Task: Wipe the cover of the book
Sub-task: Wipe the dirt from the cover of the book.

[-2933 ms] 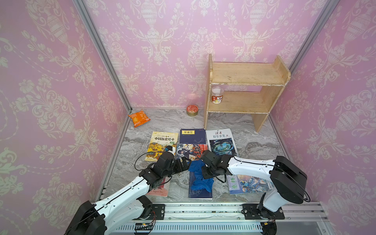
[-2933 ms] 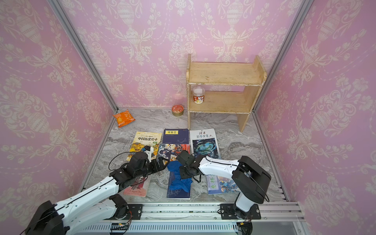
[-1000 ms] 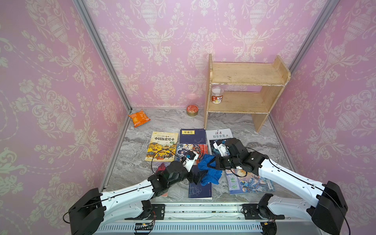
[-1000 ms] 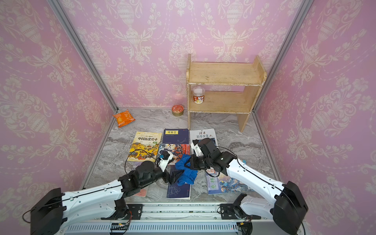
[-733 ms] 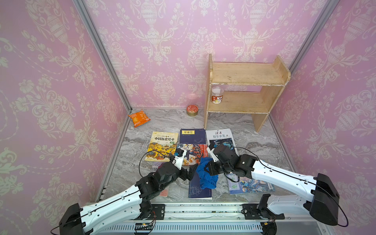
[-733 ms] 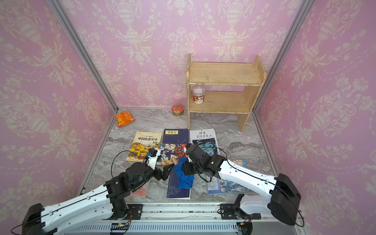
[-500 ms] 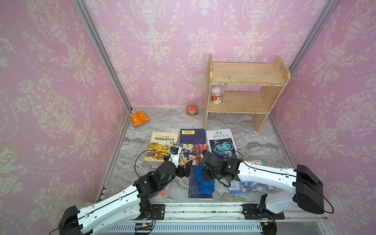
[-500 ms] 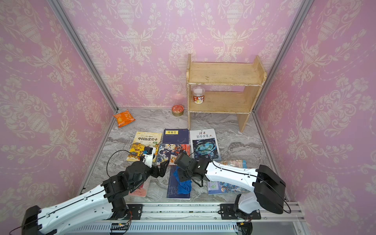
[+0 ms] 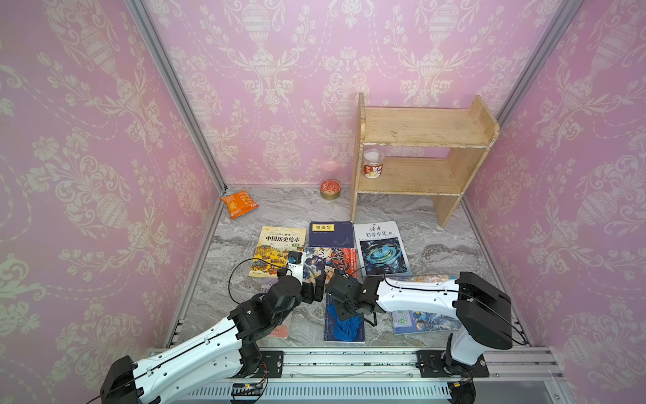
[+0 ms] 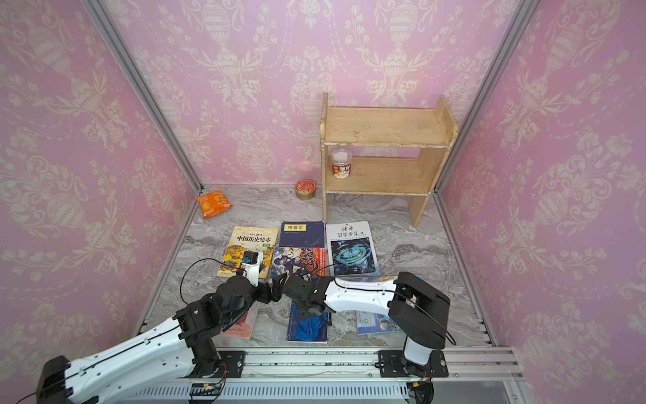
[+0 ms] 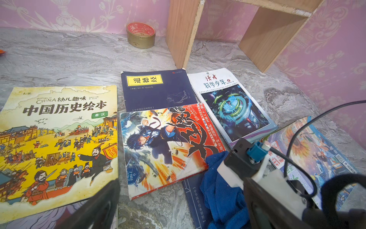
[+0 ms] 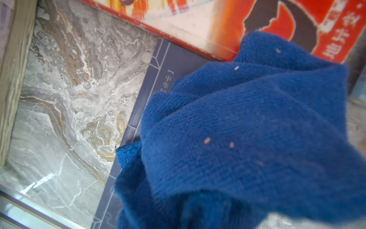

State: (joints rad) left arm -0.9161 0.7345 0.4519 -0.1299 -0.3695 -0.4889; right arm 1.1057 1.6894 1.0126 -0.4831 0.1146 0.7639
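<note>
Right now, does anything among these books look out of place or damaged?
The red comic book lies slightly askew, overlapping the navy book with the yellow label; its near edge is scuffed white. An orange snack packet sits alone in the far corner.

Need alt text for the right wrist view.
A bunched blue cloth fills most of the frame, draped over a dark blue book lying on a grey marble table. A red comic book meets the book's end.

Pink walls with cream damask wallpaper and silver metal corner posts enclose a grey, seemingly marble-printed worktop bearing a pale wooden two-tier shelf.
</note>
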